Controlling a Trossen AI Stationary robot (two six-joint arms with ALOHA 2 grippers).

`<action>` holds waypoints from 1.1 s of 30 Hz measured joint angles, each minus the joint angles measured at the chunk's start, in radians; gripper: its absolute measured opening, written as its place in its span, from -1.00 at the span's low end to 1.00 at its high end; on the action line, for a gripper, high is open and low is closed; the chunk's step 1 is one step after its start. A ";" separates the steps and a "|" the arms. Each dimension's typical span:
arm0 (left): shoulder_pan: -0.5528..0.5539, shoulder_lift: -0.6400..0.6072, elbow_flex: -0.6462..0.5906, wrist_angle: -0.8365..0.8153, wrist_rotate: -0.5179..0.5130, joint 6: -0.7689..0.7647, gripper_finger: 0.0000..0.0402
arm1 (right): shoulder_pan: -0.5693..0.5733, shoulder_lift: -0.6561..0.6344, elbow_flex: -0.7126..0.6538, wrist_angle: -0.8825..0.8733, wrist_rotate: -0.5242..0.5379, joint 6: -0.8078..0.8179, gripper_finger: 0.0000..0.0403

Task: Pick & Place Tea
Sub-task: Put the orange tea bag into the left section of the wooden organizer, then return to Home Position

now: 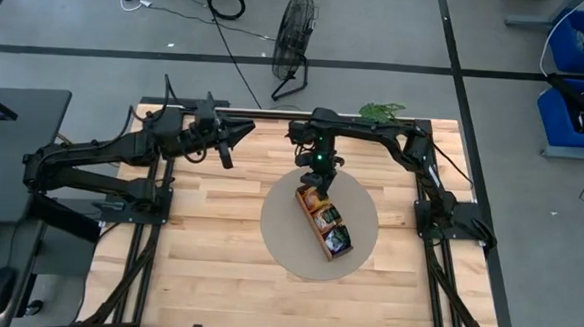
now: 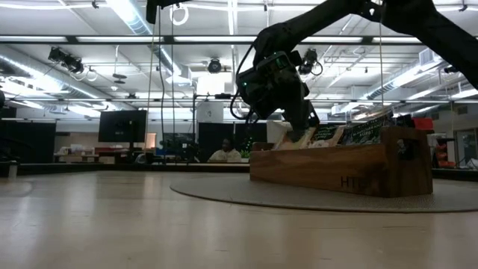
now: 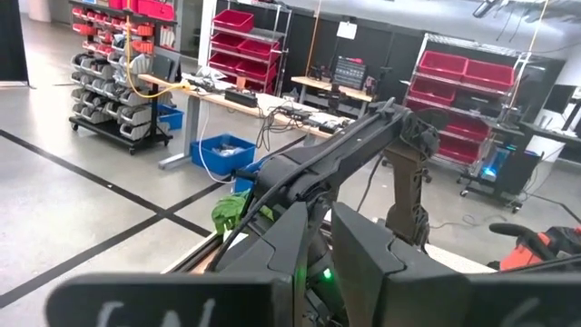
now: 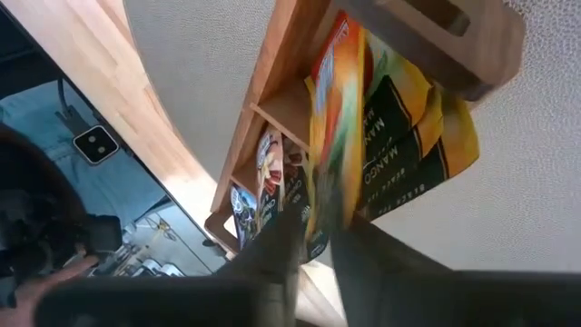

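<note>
Right gripper [image 1: 317,177] lowered over the far end of the wooden tray [image 1: 324,247] on the round mat [image 1: 280,233], fingers close around the edge of an orange-yellow tea sachet [image 4: 338,136] standing in the end compartment; grip or release impossible to tell. More sachets [image 4: 265,177] already filed in the compartments beyond. Left gripper [image 1: 229,140] parked above the table's far side, well apart, jaw state unclear. No loose tea visible on the table, so apparently near completion.
</note>
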 joint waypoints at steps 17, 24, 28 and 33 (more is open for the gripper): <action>0.001 -0.008 0.001 0.005 -0.046 0.088 -0.72 | 0.030 -0.197 -0.001 0.382 0.024 0.033 -0.01; 0.001 -0.013 0.001 -0.052 0.019 0.067 -0.72 | 0.100 -0.405 -0.115 0.883 0.224 0.071 -0.10; 0.000 -0.040 0.001 -0.119 0.036 0.060 -0.73 | 0.105 -0.544 -0.336 1.173 0.238 0.189 -0.17; 0.001 -0.060 -0.024 -0.072 0.034 0.001 -0.73 | 0.132 -0.677 -0.657 1.514 0.350 0.349 -0.23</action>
